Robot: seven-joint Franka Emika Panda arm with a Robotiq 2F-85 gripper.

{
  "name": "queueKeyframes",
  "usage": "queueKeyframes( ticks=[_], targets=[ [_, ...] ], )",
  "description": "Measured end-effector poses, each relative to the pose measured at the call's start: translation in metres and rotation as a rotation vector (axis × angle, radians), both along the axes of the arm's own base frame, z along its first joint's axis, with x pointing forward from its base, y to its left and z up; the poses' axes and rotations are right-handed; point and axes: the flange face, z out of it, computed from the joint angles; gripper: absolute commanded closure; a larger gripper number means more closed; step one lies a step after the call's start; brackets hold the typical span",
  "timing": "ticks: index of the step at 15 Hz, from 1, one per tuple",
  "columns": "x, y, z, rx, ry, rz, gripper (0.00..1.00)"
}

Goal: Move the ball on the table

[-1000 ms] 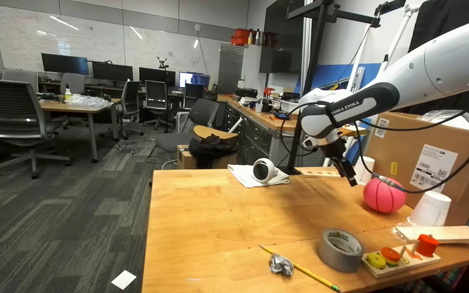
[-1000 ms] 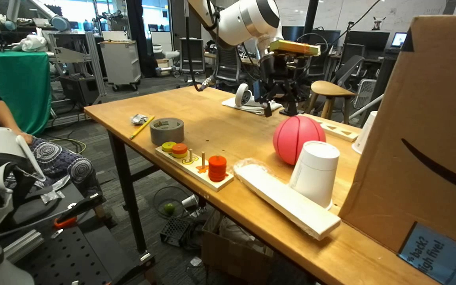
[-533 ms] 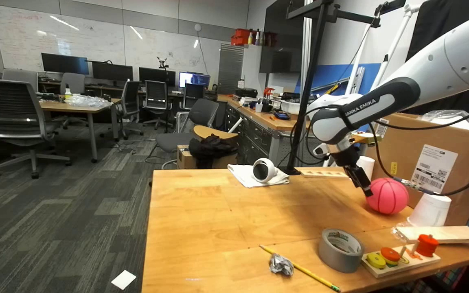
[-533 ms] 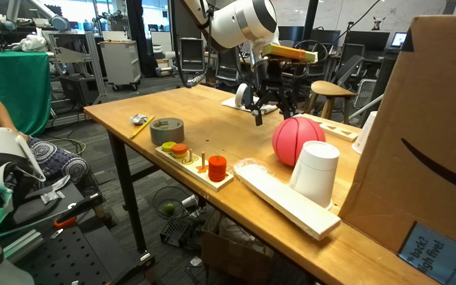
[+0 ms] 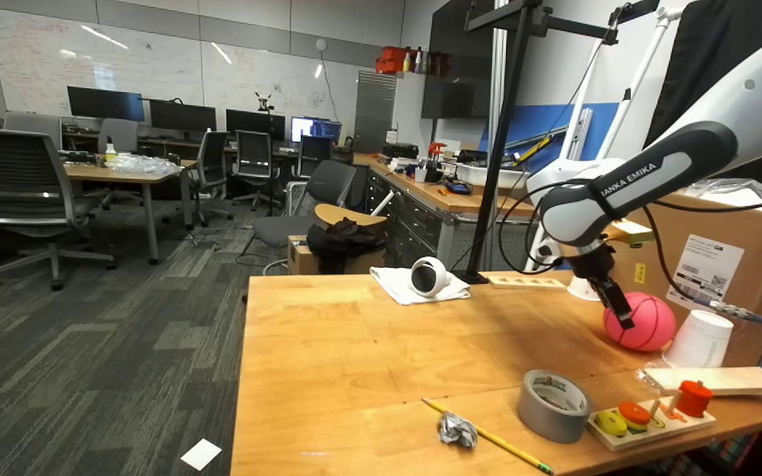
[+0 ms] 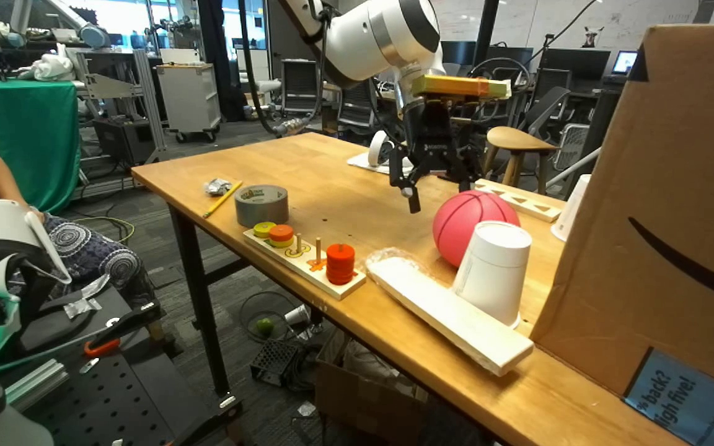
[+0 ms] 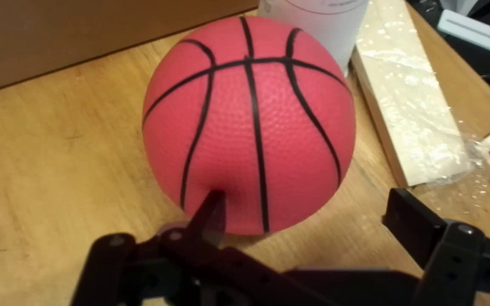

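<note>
Wrist view: I have my gripper [image 7: 307,195] spread wide, one of its fingers [image 7: 415,221] apart from the pink ball [image 7: 245,127], the opposite tip seeming to touch the ball's near side. The ball rests on the table [image 7: 58,165], with a cardboard box [image 7: 83,34] beyond it, an upturned cup [image 7: 326,29] just beside it and a board [image 7: 406,102] near it. In both exterior views a roll of tape [image 6: 258,214] lies well apart from the ball.

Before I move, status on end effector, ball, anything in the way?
End effector open. Pink ball on table, ungripped, one fingertip apparently touching it. Upturned white cup close by, possible obstacle.
</note>
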Motion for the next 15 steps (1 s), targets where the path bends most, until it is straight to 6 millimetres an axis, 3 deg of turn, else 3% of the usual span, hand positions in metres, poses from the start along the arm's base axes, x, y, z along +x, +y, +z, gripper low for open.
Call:
queueKeyframes(
  ticks=[5,10,15],
  targets=[
    [0.009,-0.038,-0.017,-0.070,-0.207,0.129,0.00],
    [0.009,-0.079,-0.042,-0.295,-0.266,0.301,0.00],
    [0.017,-0.079,-0.045,-0.485,-0.360,0.376,0.00]
  ],
)
